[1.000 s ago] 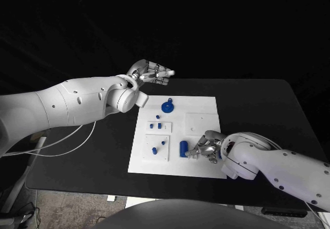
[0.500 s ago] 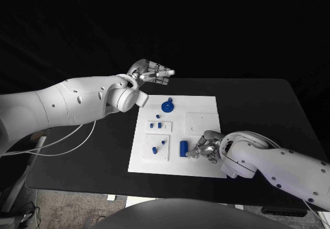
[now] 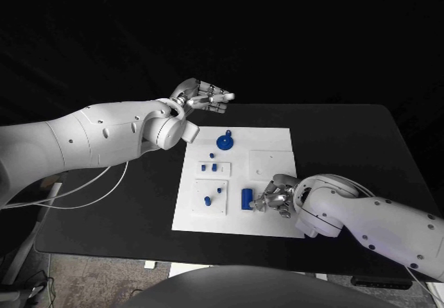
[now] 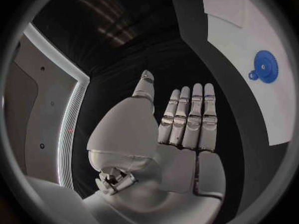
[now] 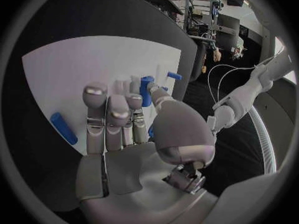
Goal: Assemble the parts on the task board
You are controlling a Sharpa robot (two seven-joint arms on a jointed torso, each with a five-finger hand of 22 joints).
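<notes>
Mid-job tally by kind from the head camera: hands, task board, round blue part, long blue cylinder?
Hands: 2 (left hand, right hand)
Task board: 1
Round blue part: 1
Long blue cylinder: 1
Total: 5. The smaller blue pegs are not included in this tally.

My table is black and matte, its far edge fading into a dark backdrop. Below its near edge lies a grey speckled floor, with pale cables hanging past the table's left side. From my right wrist, I see cluttered metal shelving standing across the room.
</notes>
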